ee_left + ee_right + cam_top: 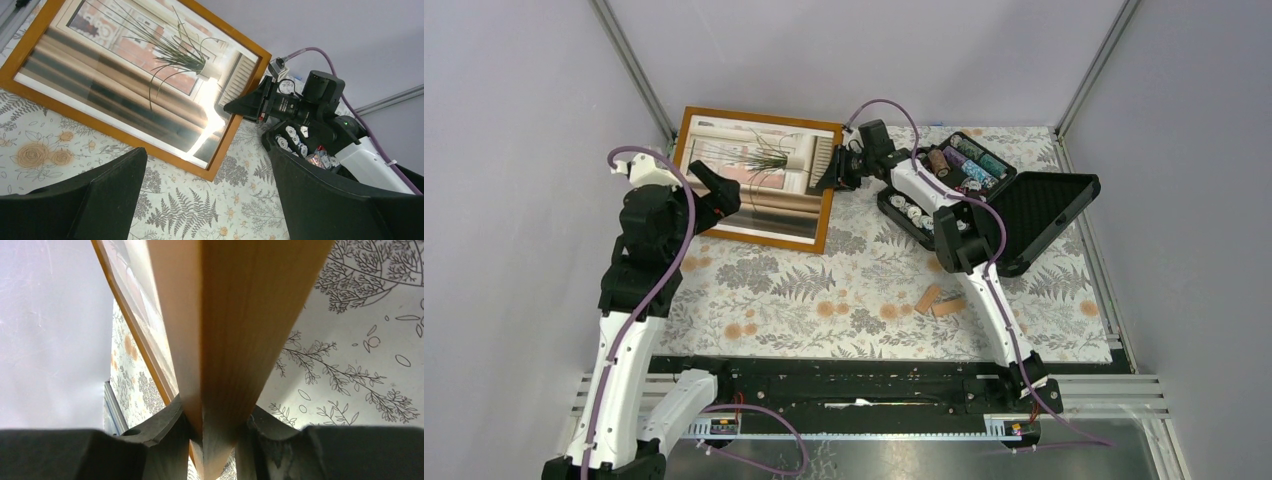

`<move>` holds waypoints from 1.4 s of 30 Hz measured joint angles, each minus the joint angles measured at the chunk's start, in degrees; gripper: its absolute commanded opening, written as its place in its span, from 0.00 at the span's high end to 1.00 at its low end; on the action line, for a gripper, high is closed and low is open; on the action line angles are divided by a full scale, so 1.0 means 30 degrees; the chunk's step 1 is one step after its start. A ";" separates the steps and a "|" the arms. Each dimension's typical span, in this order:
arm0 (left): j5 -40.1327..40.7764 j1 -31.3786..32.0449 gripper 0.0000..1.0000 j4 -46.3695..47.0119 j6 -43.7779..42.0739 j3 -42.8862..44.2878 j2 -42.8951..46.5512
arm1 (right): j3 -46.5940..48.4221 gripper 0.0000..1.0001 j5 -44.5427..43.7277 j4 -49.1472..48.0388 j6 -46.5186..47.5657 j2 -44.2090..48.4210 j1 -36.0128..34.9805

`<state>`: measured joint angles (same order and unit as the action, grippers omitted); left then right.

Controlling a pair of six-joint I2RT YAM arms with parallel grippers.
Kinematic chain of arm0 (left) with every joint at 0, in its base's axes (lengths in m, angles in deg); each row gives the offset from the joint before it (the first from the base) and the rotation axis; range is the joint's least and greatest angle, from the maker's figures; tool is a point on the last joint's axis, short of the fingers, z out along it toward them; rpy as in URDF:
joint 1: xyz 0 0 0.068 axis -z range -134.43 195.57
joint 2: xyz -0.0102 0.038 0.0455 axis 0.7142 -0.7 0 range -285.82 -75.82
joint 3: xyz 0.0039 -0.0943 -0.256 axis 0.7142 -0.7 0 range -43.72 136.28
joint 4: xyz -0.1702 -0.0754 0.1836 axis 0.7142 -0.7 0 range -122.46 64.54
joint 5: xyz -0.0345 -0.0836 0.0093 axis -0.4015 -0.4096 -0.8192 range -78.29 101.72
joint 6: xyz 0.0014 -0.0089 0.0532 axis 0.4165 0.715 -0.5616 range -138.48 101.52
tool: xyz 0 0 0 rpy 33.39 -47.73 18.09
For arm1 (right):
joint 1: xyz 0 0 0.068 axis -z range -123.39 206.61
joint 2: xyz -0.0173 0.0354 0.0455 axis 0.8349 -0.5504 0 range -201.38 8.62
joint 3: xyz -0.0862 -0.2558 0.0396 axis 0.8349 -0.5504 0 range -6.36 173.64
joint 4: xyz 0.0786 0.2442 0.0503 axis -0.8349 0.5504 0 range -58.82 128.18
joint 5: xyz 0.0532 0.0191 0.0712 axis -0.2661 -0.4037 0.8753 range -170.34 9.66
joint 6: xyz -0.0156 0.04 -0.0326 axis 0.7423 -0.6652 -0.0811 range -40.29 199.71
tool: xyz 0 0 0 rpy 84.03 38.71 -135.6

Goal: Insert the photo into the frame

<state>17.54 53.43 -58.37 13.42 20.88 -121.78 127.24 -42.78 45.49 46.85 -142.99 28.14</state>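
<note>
Left gripper (722,197) wide open beside frame (759,118); right gripper (832,176) seemingly tight around its right edge.

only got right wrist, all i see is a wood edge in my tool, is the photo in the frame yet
Observer: Yes. In the top view the photo sits inside the frame, plant side up.
Operator: where on the frame is my tool
Observer: The right tool is about midway along the frame's right side rail.
Operator: and the left arm
Observer: The left tool is wide open by the frame's near left corner, holding nothing.
</note>
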 measured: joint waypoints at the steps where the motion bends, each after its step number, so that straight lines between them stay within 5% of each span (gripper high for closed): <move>1: 0.0000 0.0000 0.02 -0.0029 -0.0044 0.0000 -0.0168 | 0.0138 0.58 -0.0095 0.0182 -0.0117 -0.0102 0.0000; 4: -0.0015 0.0000 0.02 -0.0131 -0.0160 0.0007 -0.0350 | 0.0291 0.47 -0.0896 0.0233 0.0036 -0.0313 -0.0007; 7: -0.0102 0.0000 0.02 -0.0153 -0.0197 0.0102 -0.0350 | 0.0882 0.22 -0.2900 0.0233 0.0648 -0.1005 -0.0080; 12: -0.0889 0.0000 0.02 -0.0146 -0.0124 0.0328 -0.0350 | 0.1960 0.01 -0.5676 0.0240 0.1821 -0.1341 -0.0087; 16: -0.2091 0.0000 0.02 -0.0277 -0.0051 0.0328 -0.0342 | 0.1042 0.00 -0.8029 0.1472 0.3432 -0.0364 -0.0080; 19: -0.3424 0.0000 0.02 -0.0299 -0.0051 0.0291 -0.0342 | -0.3293 0.00 -0.9602 0.2142 0.4590 0.3016 -0.0146; 27: -0.6878 0.0000 0.03 0.0029 0.0321 0.0197 -0.0306 | -1.3930 0.00 -1.3267 0.2076 0.5421 1.8841 -0.2856; 32: -0.7781 0.0000 0.02 0.0051 0.0605 0.1916 -0.0372 | -1.7172 0.00 -1.3202 0.0874 0.5093 2.5412 -0.5340; 42: -0.7861 0.0000 0.01 0.3155 0.1974 0.4102 0.1421 | -1.9387 0.00 -1.4382 0.2062 0.4911 3.3667 -0.5129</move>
<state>-6.04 53.43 -48.90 19.34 33.18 -117.51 69.08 -85.93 51.67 61.58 -41.99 12.75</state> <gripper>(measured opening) 0.987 0.994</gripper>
